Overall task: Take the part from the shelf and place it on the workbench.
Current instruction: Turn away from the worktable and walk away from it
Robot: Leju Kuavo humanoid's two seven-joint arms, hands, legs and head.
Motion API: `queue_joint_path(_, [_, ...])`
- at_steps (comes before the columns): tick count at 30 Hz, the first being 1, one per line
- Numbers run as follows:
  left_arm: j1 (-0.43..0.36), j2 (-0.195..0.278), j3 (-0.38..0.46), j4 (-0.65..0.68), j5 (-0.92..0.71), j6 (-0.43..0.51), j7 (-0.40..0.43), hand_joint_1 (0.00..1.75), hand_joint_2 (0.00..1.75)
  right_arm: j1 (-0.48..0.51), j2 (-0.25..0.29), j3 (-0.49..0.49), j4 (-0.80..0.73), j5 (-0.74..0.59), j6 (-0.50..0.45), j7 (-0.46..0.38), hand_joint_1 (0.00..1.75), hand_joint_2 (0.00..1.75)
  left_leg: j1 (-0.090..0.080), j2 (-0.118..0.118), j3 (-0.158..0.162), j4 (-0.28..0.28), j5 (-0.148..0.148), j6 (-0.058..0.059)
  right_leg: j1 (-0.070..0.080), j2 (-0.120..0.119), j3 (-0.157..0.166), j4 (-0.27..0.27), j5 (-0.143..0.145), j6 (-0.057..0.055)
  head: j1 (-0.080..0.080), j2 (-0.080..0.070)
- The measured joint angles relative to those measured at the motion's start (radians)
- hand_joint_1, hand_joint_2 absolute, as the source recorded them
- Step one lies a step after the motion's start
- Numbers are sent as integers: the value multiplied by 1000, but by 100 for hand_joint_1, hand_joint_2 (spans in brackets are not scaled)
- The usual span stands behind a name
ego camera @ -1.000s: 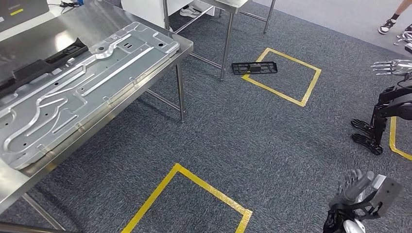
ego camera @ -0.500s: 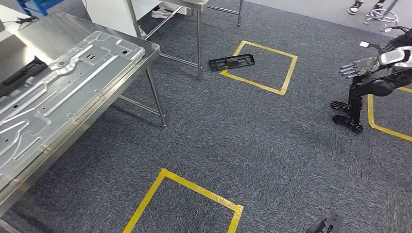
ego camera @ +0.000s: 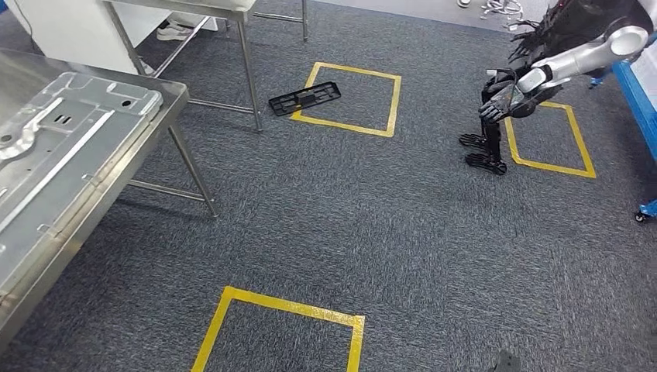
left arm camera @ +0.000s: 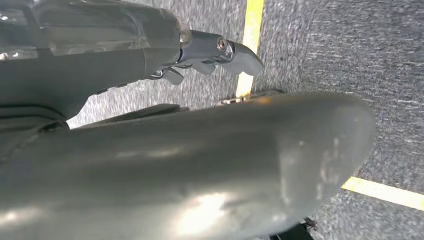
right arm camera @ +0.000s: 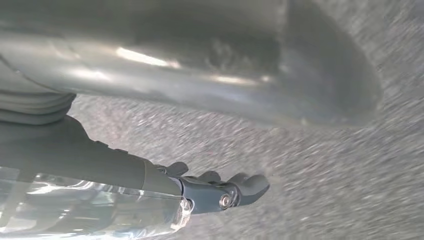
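A flat black plastic part [ego camera: 305, 98] lies on the carpet, overlapping the edge of a yellow taped square [ego camera: 352, 101]. The steel workbench [ego camera: 116, 167] stands at the left with a large stamped metal plate [ego camera: 54, 147] on it. My left hand [left arm camera: 165, 165] hangs over the carpet with its fingers [left arm camera: 235, 52] stretched out and nothing in them. My right hand [right arm camera: 165, 55] hangs the same way, fingers [right arm camera: 235, 190] extended over the grey carpet, holding nothing.
Another humanoid robot [ego camera: 542, 70] stands at the far right by a taped square [ego camera: 546, 139]. A blue frame [ego camera: 639, 93] runs along the right edge. A second steel table's leg [ego camera: 249, 77] stands behind the workbench. A taped square [ego camera: 279, 306] marks the near floor.
The camera has turned to the right, so workbench, black part and the other robot slide left in the picture. My right hand, seen low at the right a second ago, has dropped almost out of the head view.
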Motion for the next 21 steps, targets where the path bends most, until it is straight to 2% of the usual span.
queue_joint_path(1, [-1, 0, -2, 0, -1, 3, 2, 0, 0, 3, 1, 10, 8, 2, 0, 1, 0, 0, -1, 12, 4, 0, -3, -2, 0, -6, 28, -54, 35, -3, 3, 0])
queue_joint_path(3, [-5, -2, -4, 0, -2, 7, 5, 0, 0, 4, 1, 26, 21, 3, -2, 3, 0, 0, -4, 32, 12, 0, -10, -8, 7, -39, 98, -189, 91, -16, 8, 0])
queue_joint_path(4, [-7, -2, -5, 0, -3, 8, 6, 0, 0, 2, 2, 32, 25, 3, -3, 4, 0, 0, -5, 40, 14, 0, -12, -13, 12, -52, 120, -232, 103, -25, 8, 0])
queue_joint_path(5, [-9, -3, -5, 0, -3, 8, 6, 0, 0, 1, 2, 37, 28, 3, -3, 5, 0, 0, -5, 47, 16, -1, -15, -17, 17, -59, 129, -251, 102, -32, 8, 0])
queue_joint_path(7, [-11, -3, -5, 0, -3, 8, 7, 0, 0, 0, 2, 45, 37, 4, -4, 5, 0, 0, -3, 58, 23, -3, -20, -28, 21, -43, 130, -255, 101, -45, 7, 0])
queue_joint_path(8, [-12, -3, -5, 0, -3, 8, 7, 0, 0, 1, 2, 48, 41, 4, -5, 5, 0, 0, -1, 41, 25, 0, -25, -33, 20, -36, 133, -261, 103, -51, 6, 0])
queue_joint_path(9, [-13, -4, -5, -1, -3, 8, 7, 0, 0, 1, 2, 52, 45, 4, -5, 6, 0, 0, 0, 11, 19, 17, -39, -37, 18, -28, 137, -268, 106, -57, 3, 0])
queue_joint_path(11, [-14, -3, -5, -1, -2, 8, 8, 0, 0, -2, 3, 57, 48, 4, -6, 6, 0, 0, 1, -56, -25, 112, -93, -41, 14, -12, 143, -277, 111, -65, -7, 0])
queue_joint_path(12, [-12, -3, -5, -1, -2, 8, 9, 0, 0, -5, 3, 59, 50, 4, -6, 6, 0, 0, 1, -68, -62, 183, -125, -41, 15, 0, 143, -277, 110, -67, -14, 0])
queue_joint_path(13, [-10, -1, -5, 0, -2, 8, 10, 0, 0, -7, 4, 62, 51, 4, -6, 6, 0, 0, 0, -68, -96, 244, -145, -41, 16, 13, 143, -276, 109, -69, -19, 0])
queue_joint_path(14, [-8, 0, -5, 0, -2, 8, 10, 0, 0, -7, 5, 65, 53, 4, -6, 6, 0, 0, -1, -66, -120, 280, -146, -41, 17, 27, 143, -274, 108, -70, -24, 0])
queue_joint_path(15, [-7, 1, -5, 0, -2, 8, 11, 0, 0, -7, 6, 68, 55, 4, -6, 8, 0, 0, -1, -65, -127, 277, -126, -41, 17, 42, 144, -271, 105, -70, -27, 0])
queue_joint_path(16, [-7, 2, -5, 0, -2, 8, 11, 0, 0, -6, 7, 72, 56, 4, -6, 10, 0, 0, 0, -68, -114, 234, -87, -40, 16, 56, 146, -267, 102, -68, -30, 0])
queue_joint_path(17, [-7, 3, -5, 0, -2, 8, 10, 0, 0, -6, 8, 75, 58, 4, -6, 13, 0, 0, 3, -87, -89, 167, -43, -40, 14, 71, 147, -261, 97, -64, -32, 0])
queue_joint_path(18, [-7, 4, -5, 0, -2, 8, 10, 0, 0, -6, 8, 79, 59, 4, -6, 15, 0, 0, 7, -119, -63, 103, -13, -39, 14, 85, 145, -254, 92, -59, -35, 0])
queue_joint_path(19, [-7, 5, -5, 0, -3, 8, 10, 0, 0, -8, 8, 81, 60, 4, -7, 16, 0, 0, 11, -143, -43, 57, 4, -37, 12, 99, 142, -247, 87, -53, -37, 0])
queue_joint_path(20, [-7, 5, -5, 0, -4, 8, 10, 0, 0, -10, 9, 84, 62, 4, -7, 17, 0, 0, 12, -164, -32, 32, 8, -34, 10, 113, 138, -242, 85, -47, -37, 0])
queue_joint_path(21, [-7, 6, -5, 0, -6, 8, 10, 0, 0, -10, 9, 86, 62, 4, -7, 18, 0, 0, 11, -164, -29, 29, 2, -30, 7, 127, 133, -242, 85, -40, -37, 0])
